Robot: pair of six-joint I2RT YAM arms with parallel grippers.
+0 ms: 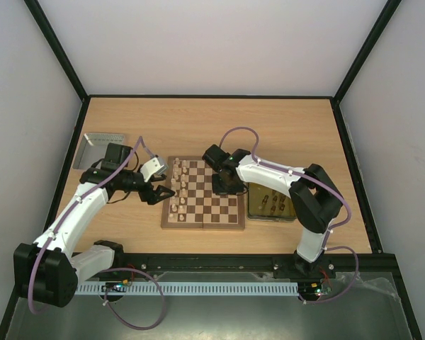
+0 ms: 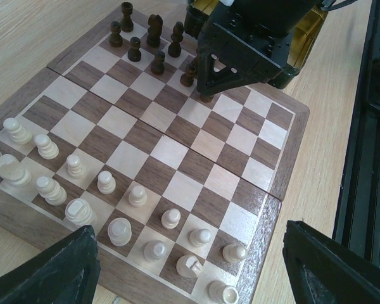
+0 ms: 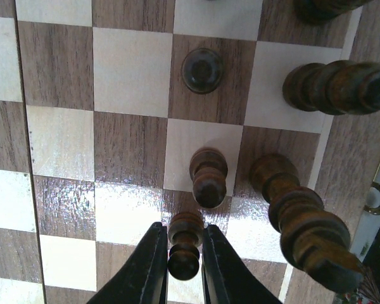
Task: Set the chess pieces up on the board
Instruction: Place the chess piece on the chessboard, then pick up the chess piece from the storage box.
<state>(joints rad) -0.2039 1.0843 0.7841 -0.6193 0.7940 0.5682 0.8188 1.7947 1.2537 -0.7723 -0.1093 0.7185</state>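
Note:
The board (image 1: 211, 210) lies mid-table. Cream chess pieces (image 2: 76, 166) fill its two left rows; they also show in the top view (image 1: 177, 185). Several dark pieces (image 2: 154, 30) stand at the opposite side. My right gripper (image 3: 183, 232) is shut on a dark pawn (image 3: 185, 248), held upright low over a dark square beside another dark pawn (image 3: 209, 175). The right gripper also shows in the top view (image 1: 223, 187) and the left wrist view (image 2: 231, 60). My left gripper (image 2: 190, 273) is open and empty over the board's left edge, and shows in the top view (image 1: 161, 193).
A yellow transparent tray (image 1: 252, 207) right of the board holds several dark pieces (image 1: 275, 202). A silver metal tray (image 1: 99, 149) lies at the back left. Tall dark pieces (image 3: 307, 218) stand close right of my right fingers. A black rail (image 1: 219, 263) runs along the near edge.

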